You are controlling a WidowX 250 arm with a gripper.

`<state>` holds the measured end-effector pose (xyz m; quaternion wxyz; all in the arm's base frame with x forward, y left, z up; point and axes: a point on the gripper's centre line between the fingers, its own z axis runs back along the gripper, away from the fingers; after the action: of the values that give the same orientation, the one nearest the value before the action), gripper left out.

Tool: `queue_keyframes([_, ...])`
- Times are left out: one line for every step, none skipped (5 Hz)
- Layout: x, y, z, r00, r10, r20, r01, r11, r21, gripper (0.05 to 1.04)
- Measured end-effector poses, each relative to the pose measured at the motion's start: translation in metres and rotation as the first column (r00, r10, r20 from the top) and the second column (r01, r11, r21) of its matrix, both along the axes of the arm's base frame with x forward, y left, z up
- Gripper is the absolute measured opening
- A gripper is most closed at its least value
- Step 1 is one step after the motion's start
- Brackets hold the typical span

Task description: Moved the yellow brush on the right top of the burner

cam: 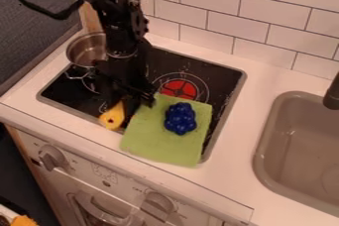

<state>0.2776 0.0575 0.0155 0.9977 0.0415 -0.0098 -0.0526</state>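
Observation:
The black gripper (127, 100) hangs low over the left front part of the stove, just left of the green cloth. Directly below it lies the yellow brush (112, 117), its rounded end with a small hole toward the stove's front edge. The brush's other end is hidden by the gripper, and I cannot tell whether it is held. The red burner (177, 89) is to the right of the gripper, near the middle of the black stove top (222, 75), partly covered by the cloth's upper edge.
A green cloth (149, 138) lies over the stove's front right, with a dark blue grape-like cluster (180, 118) on it. A metal pot (84, 51) stands at the back left beside the arm. The tiled wall (238, 17) is behind, and a grey sink (301, 141) is at the right.

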Motion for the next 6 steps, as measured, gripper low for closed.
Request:
queue_keyframes([0.002, 0.009, 0.039, 0.995, 0.065, 0.074, -0.069, 0.997, 0.044, 0.364])
queue_keyframes([0.034, 0.005, 0.068, 0.982, 0.092, 0.163, -0.094, 0.996, 0.008, 0.364])
queue_keyframes([0.078, -0.024, 0.06, 0.983, 0.037, 0.181, -0.023, 0.996, -0.082, 0.364])
queue_keyframes([0.116, -0.063, 0.028, 0.991, 0.005, 0.136, 0.017, 0.987, -0.16, 0.364])
queue_keyframes([0.127, -0.089, 0.012, 0.992, -0.016, 0.126, 0.037, 0.984, -0.172, 0.364])
queue_keyframes([0.126, -0.094, 0.003, 0.994, 0.017, 0.107, 0.002, 0.985, -0.175, 0.364])
